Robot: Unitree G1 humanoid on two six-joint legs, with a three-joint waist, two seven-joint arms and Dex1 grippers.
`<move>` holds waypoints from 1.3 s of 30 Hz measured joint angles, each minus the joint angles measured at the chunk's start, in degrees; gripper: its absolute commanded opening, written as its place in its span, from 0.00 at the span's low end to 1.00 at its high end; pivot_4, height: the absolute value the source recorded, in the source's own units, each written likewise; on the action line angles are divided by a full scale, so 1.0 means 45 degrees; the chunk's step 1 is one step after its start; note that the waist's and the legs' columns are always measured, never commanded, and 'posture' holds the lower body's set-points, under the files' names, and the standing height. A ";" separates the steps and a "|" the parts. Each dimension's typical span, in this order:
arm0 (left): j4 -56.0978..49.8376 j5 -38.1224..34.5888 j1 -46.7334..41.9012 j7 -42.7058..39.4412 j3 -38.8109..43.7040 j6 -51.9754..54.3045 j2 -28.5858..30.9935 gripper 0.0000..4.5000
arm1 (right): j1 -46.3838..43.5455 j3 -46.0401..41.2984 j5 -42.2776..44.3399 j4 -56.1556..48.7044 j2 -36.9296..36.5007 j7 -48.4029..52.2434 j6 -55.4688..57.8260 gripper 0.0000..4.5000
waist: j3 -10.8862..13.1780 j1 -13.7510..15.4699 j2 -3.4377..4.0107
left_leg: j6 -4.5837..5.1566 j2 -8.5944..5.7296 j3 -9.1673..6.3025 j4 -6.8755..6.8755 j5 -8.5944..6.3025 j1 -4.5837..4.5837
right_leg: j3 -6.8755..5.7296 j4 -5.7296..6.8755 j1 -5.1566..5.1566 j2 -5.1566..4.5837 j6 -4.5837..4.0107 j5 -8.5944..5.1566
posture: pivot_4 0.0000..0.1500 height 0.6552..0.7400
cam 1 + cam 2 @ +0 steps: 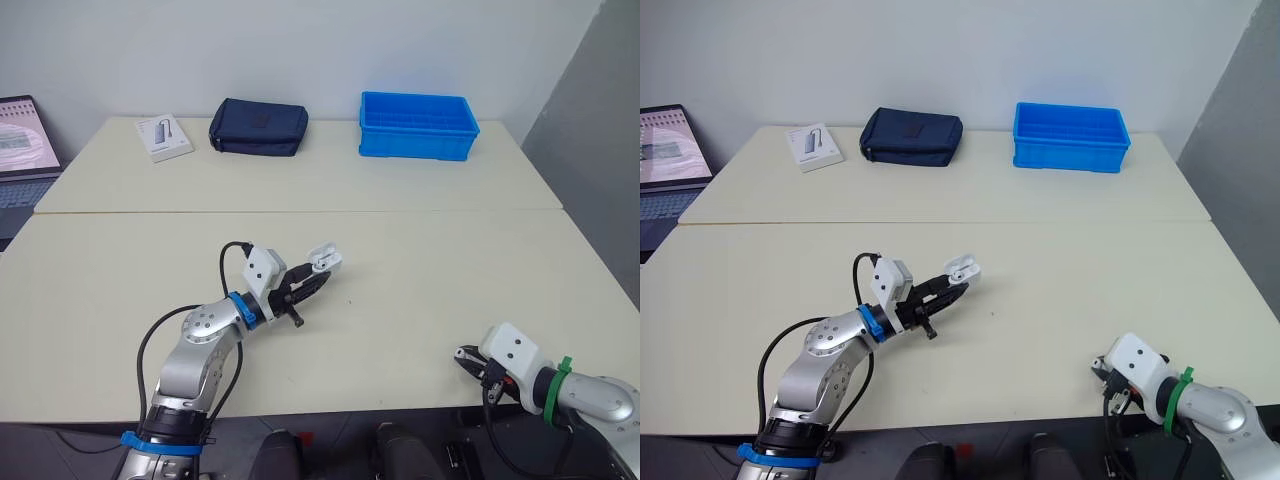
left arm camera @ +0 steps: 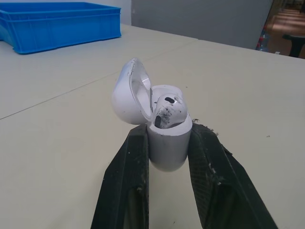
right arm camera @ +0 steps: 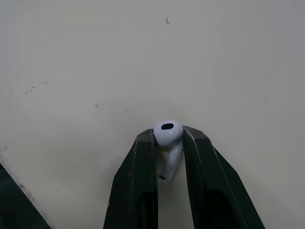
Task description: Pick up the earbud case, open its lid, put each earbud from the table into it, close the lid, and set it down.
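Left tool (image 1: pixel 318 274): closed on the case (image 2: pixel 167 148), gripping its lower body. The case sits raised over the middle of the surface (image 1: pixel 450 260), lid (image 2: pixel 128 95) hinged open. One earbud (image 2: pixel 167 107) is seated inside; the second socket appears vacant.

Right tool (image 1: pixel 464 358): narrow, pinching the second earbud (image 3: pixel 167 133) by its head, stem hanging between the fingers. It sits at the front edge of the surface, well apart from the case.

Likely faults from here:
- Earbud slips or rotates. Cause: small contact area on a rounded head.
- Earbud drops off the surface. Cause: release near the front edge.
- Stem jams on the socket rim. Cause: misalignment at insertion.
- Case pivots in the grip. Cause: insertion force above a low hold.
- Lid closes early. Cause: contact from the approaching tool.
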 measured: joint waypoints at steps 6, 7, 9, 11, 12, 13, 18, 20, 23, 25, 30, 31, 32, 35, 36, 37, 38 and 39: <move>-0.0006 -0.0001 0.0005 0.0148 -0.0003 0.0034 0.0000 0.17 | -0.0710 -0.0326 0.0250 0.0871 -0.1213 0.1790 -0.1374 0.09 | 0.0000 -0.0012 0.0001 | 0.0000 -0.0004 0.0009 0.0006 0.0000 0.0002 | 0.0010 -0.0002 0.0000 -0.0001 0.0004 0.0004 | 1.00 0.95; -0.0008 -0.0001 0.0011 0.0156 -0.0001 0.0040 0.0000 0.17 | -0.0983 -0.0530 0.0350 0.1129 -0.1743 0.2459 -0.1812 0.09 | 0.0000 -0.0012 0.0000 | 0.0000 -0.0004 0.0009 0.0009 0.0000 0.0000 | 0.0008 -0.0002 0.0001 -0.0001 0.0005 0.0004 | 1.00 0.95; -0.0015 -0.0001 0.0024 0.0170 -0.0019 0.0070 -0.0026 0.17 | -0.1471 -0.0841 0.0704 0.1778 -0.2736 0.3977 -0.2814 0.09 | 0.0001 -0.0006 0.0000 | 0.0001 -0.0002 0.0004 0.0010 0.0000 0.0000 | 0.0000 -0.0005 0.0004 0.0000 0.0005 0.0004 | 1.00 0.95; -0.0048 -0.0002 0.0074 0.0184 -0.0048 0.0119 -0.0073 0.17 | -0.1819 -0.0881 0.0838 0.2651 -0.3660 0.5574 -0.4070 0.09 | 0.0001 -0.0005 0.0000 | 0.0002 -0.0002 0.0003 0.0008 -0.0001 -0.0001 | -0.0001 -0.0007 0.0004 0.0001 0.0003 0.0003 | 1.00 0.95; -0.0100 -0.0002 0.0141 0.0195 -0.0047 0.0147 -0.0074 0.17 | -0.2020 -0.0838 0.0822 0.3132 -0.3968 0.6210 -0.4650 0.09 | 0.0001 -0.0003 -0.0001 | 0.0002 0.0001 0.0002 0.0005 -0.0001 -0.0002 | -0.0004 -0.0011 0.0005 0.0002 0.0003 0.0002 | 1.00 0.95; -0.0166 -0.0002 0.0224 0.0207 -0.0054 0.0169 -0.0087 0.17 | -0.2294 -0.0715 0.0742 0.3698 -0.4243 0.6782 -0.5333 0.09 | 0.0001 -0.0005 -0.0002 | 0.0002 0.0000 0.0004 0.0005 -0.0001 -0.0002 | -0.0002 -0.0014 0.0004 0.0002 0.0004 0.0002 | 1.00 0.95; -0.0444 -0.0001 0.0456 0.0408 -0.0127 0.0229 -0.0134 0.17 | -0.3983 0.0533 -0.0318 0.6793 -0.5114 0.8856 -0.8663 0.09 | 0.0002 -0.0019 0.0000 | 0.0003 0.0001 0.0009 0.0009 -0.0001 0.0005 | 0.0003 -0.0003 0.0004 0.0002 0.0003 0.0002 | 1.00 0.95; -0.0576 -0.0001 0.0551 0.0483 -0.0124 0.0261 -0.0135 0.17 | -0.4413 0.1039 -0.0831 0.7852 -0.5207 0.9336 -0.9779 0.09 | 0.0002 -0.0017 0.0000 | 0.0003 0.0001 0.0008 0.0009 -0.0001 0.0005 | 0.0002 -0.0001 0.0004 0.0002 0.0003 0.0002 | 1.00 0.95; -0.0738 -0.0002 0.0590 0.0538 -0.0121 0.0308 -0.0128 0.17 | -0.4959 0.1610 -0.1414 0.8969 -0.5189 0.9479 -1.0881 0.09 | 0.0003 -0.0017 0.0003 | 0.0003 0.0000 0.0016 0.0011 -0.0001 0.0006 | 0.0010 -0.0001 0.0003 0.0000 0.0003 0.0003 | 1.00 0.95; -0.0755 -0.0002 0.0594 0.0593 -0.0121 0.0362 -0.0122 0.17 | -0.5160 0.1709 -0.1626 0.9593 -0.5161 0.9500 -1.1366 0.09 | 0.0001 -0.0015 0.0005 | 0.0002 -0.0001 0.0017 0.0014 -0.0001 0.0007 | 0.0010 0.0001 0.0004 -0.0001 0.0004 0.0003 | 1.00 0.95; -0.0756 -0.0003 0.0593 0.0690 -0.0121 0.0490 -0.0104 0.17 | -0.5381 0.1883 -0.1713 1.0056 -0.5040 0.9568 -1.1798 0.09 | 0.0000 -0.0019 0.0008 | 0.0002 0.0001 0.0015 0.0015 0.0000 0.0012 | 0.0012 0.0013 0.0004 0.0000 0.0002 0.0004 | 1.00 0.95; -0.0756 -0.0003 0.0592 0.0690 -0.0121 0.0492 -0.0097 0.17 | -0.5402 0.1908 -0.1719 1.0074 -0.5038 0.9568 -1.1876 0.09 | 0.0000 -0.0019 0.0008 | 0.0002 0.0001 0.0015 0.0018 0.0000 0.0012 | 0.0011 0.0014 0.0004 0.0000 0.0002 0.0004 | 1.00 0.95; -0.0756 -0.0004 0.0593 0.0687 -0.0121 0.0493 -0.0094 0.17 | -0.5424 0.1935 -0.1729 1.0100 -0.5034 0.9568 -1.1969 0.09 | 0.0000 -0.0019 0.0008 | 0.0002 0.0000 0.0015 0.0020 0.0000 0.0012 | 0.0012 0.0015 0.0005 0.0000 0.0002 0.0004 | 1.00 0.95; -0.0756 -0.0005 0.0593 0.0682 -0.0121 0.0494 -0.0088 0.17 | -0.5490 0.1997 -0.1725 1.0236 -0.5021 0.9568 -1.2090 0.17 | -0.0001 -0.0019 0.0008 | 0.0002 0.0001 0.0015 0.0038 -0.0001 0.0011 | 0.0011 0.0018 0.0010 0.0000 0.0002 0.0004 | 1.00 0.95; -0.0756 -0.0005 0.0593 0.0680 -0.0121 0.0494 -0.0087 0.17 | -0.5502 0.2001 -0.1722 1.0274 -0.5007 0.9566 -1.2122 0.25 | -0.0001 -0.0019 0.0008 | 0.0002 0.0001 0.0014 0.0044 -0.0001 0.0011 | 0.0012 0.0020 0.0012 0.0000 0.0002 0.0005 | 1.00 0.95; -0.0756 -0.0005 0.0593 0.0676 -0.0121 0.0494 -0.0087 0.17 | -0.5529 0.2007 -0.1724 1.0309 -0.4954 0.9534 -1.2129 0.31 | -0.0001 -0.0019 0.0008 | 0.0002 0.0001 0.0014 0.0050 -0.0001 0.0010 | 0.0012 0.0023 0.0014 0.0000 0.0003 0.0005 | 1.00 0.95; -0.0756 -0.0005 0.0593 0.0674 -0.0121 0.0494 -0.0087 0.17 | -0.5572 0.2008 -0.1731 1.0315 -0.4906 0.9500 -1.2152 0.38 | -0.0001 -0.0019 0.0008 | 0.0002 0.0001 0.0014 0.0055 -0.0001 0.0010 | 0.0012 0.0027 0.0015 0.0000 0.0003 0.0005 | 1.00 0.95; -0.0756 -0.0005 0.0593 0.0669 -0.0121 0.0494 -0.0087 0.17 | -0.5621 0.2011 -0.1752 1.0320 -0.4859 0.9430 -1.2247 0.46 | -0.0001 -0.0019 0.0008 | 0.0002 0.0001 0.0013 0.0059 -0.0001 0.0010 | 0.0011 0.0033 0.0015 0.0000 0.0004 0.0005 | 1.00 0.95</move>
